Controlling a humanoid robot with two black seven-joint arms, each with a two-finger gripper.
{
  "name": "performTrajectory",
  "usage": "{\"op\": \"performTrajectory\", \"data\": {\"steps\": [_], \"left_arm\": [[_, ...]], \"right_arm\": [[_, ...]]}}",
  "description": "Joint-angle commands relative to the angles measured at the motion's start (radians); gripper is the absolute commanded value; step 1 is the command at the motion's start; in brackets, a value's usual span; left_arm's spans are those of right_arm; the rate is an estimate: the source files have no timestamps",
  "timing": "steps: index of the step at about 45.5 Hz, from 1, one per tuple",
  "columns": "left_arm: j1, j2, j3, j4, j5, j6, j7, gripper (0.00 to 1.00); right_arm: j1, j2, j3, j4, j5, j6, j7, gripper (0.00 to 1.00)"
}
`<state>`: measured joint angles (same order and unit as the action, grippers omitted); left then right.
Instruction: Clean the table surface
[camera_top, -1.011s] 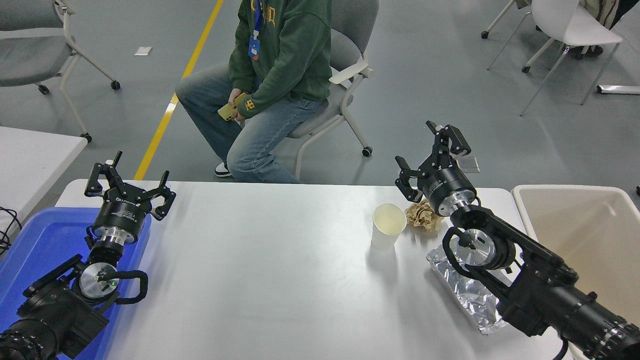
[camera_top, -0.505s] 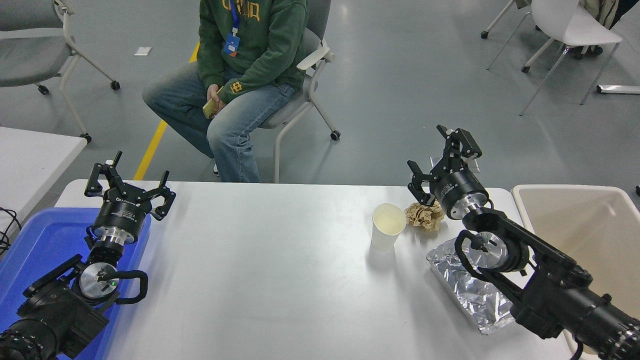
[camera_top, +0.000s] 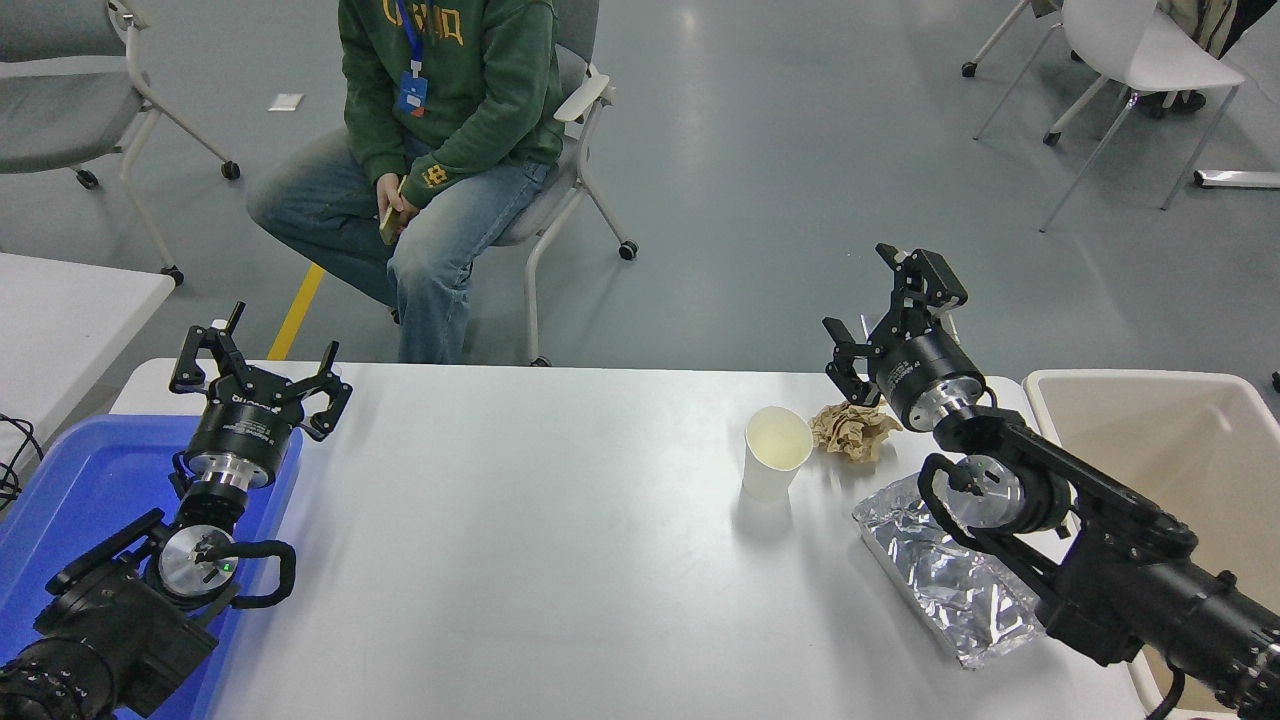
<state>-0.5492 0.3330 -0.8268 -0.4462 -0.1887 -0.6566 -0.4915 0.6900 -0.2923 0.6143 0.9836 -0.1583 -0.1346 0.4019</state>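
Note:
The table surface is a wide glossy white top. On its right part stand a white paper cup, a crumpled brown paper ball just right of the cup, and a crinkled foil bag nearer the front. My right gripper is open and raised over the table's far right edge, just behind and above the paper ball, holding nothing. My left gripper is open and parked at the lower left.
A blue plastic tray lies under the left arm. A beige bin stands off the table's right end. A person in a green hoodie sits on a wheeled chair beyond the far edge. A smaller white table is at the left.
My right gripper has moved right and slightly back, uncovering a little more of the paper ball. The seated person has rolled to the left on the chair. The left arm is still.

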Motion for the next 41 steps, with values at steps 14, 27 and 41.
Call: {"op": "performTrajectory", "data": {"steps": [14, 27, 41], "left_arm": [[0.0, 0.0, 0.0, 0.0, 0.0, -0.002, 0.001, 1.0], [0.0, 0.0, 0.0, 0.0, 0.0, -0.002, -0.001, 1.0], [0.0, 0.0, 0.0, 0.0, 0.0, -0.002, -0.001, 1.0]], "right_arm": [[0.184, -0.116, -0.318, 0.009, -0.014, -0.002, -0.002, 1.0], [0.342, -0.143, -0.602, 0.026, -0.053, 0.003, -0.003, 1.0], [0.5, -0.145, -0.869, 0.03, -0.073, 0.015, -0.006, 1.0]]}}
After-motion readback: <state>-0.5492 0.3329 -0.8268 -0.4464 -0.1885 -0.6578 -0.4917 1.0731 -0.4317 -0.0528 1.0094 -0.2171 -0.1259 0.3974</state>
